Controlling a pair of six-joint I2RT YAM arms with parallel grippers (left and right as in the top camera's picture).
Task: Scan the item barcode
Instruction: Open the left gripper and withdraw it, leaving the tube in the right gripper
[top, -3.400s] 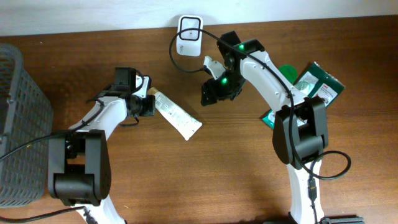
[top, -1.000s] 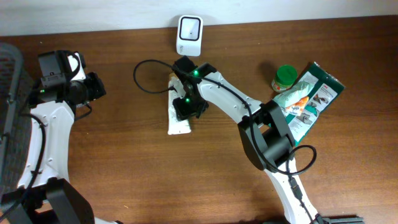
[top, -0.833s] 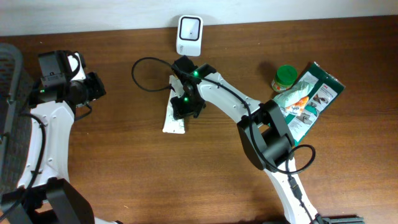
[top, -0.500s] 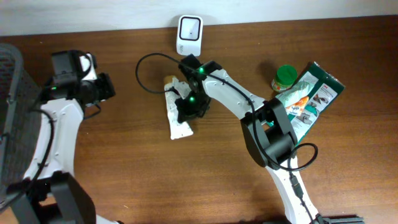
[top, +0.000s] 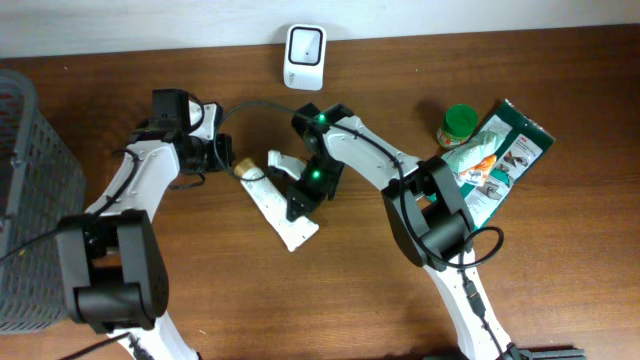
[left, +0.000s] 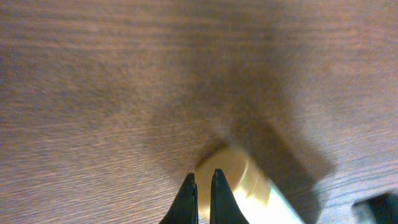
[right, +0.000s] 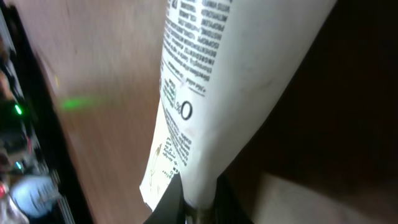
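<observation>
— Overhead camera first: where does the tube sit?

— Around mid-table, slanting across the brown wooden table. Its tan cap points far-left and its flat crimped end near-right. The white scanner stands at the far edge, well apart from the tube. A black cable curves over the wood between the two.

— And the right gripper?

— It is down on the tube around its middle, reaching in from the far-right. The right wrist camera shows both fingers clenched on the tube's edge. The printed white side runs away from them (small print, unreadable apart from a "0%").

— Is the tube lifted or lying flat?

— I can't tell from these views.

— What about the left gripper?

— It sits just left of the cap. In the left wrist view its black fingertips are pressed together with nothing between them. They sit right over the rim of the cap, but whether they touch it I cannot tell.

— Anything else on the table?

— A dark mesh basket stands at the left edge. Far-right there is a green-lidded jar just beside a green packet, which the right arm partly covers.
</observation>
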